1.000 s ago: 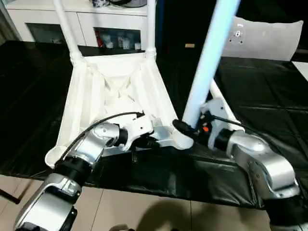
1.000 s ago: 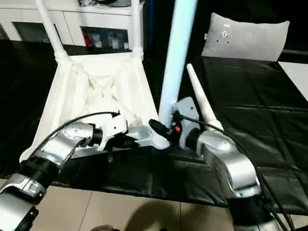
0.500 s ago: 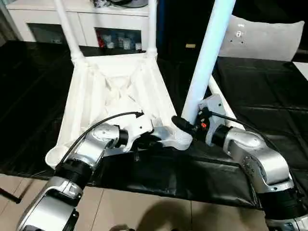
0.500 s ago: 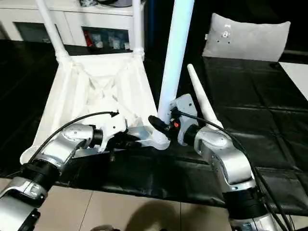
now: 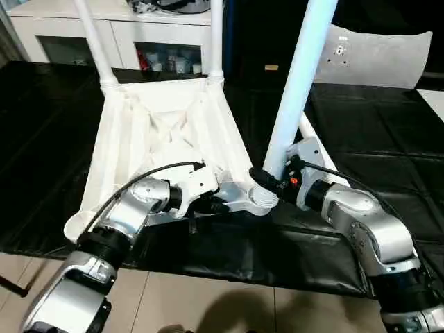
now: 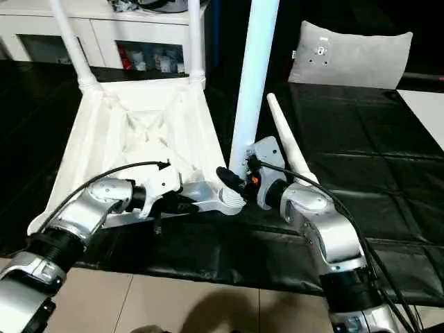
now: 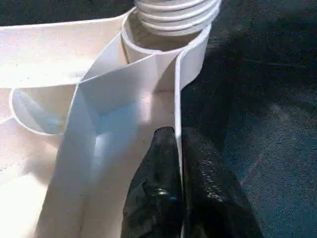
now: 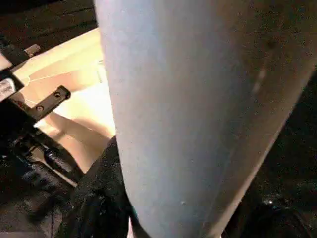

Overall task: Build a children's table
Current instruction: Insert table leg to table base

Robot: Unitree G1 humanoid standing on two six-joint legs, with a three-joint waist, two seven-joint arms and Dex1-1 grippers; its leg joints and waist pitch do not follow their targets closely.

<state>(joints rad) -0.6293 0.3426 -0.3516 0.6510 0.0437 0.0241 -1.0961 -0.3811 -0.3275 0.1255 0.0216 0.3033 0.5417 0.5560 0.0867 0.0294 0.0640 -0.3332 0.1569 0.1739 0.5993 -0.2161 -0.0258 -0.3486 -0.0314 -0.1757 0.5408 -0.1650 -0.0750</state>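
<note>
Four smooth tapered white tube legs (image 5: pixel 298 83)

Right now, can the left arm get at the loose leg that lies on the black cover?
Probably not. The left gripper is shut on the tabletop's rim, and the loose leg lies beyond the upright leg and the right gripper.

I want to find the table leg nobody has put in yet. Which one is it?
Find the upside-down white table top on the black cover. Just past its near right corner, behind the robot's right arm, one white tapered leg lies flat on the cover. The other three legs stand up from corner sockets; this one alone lies down, its thin end pointing away from the robot.
</note>
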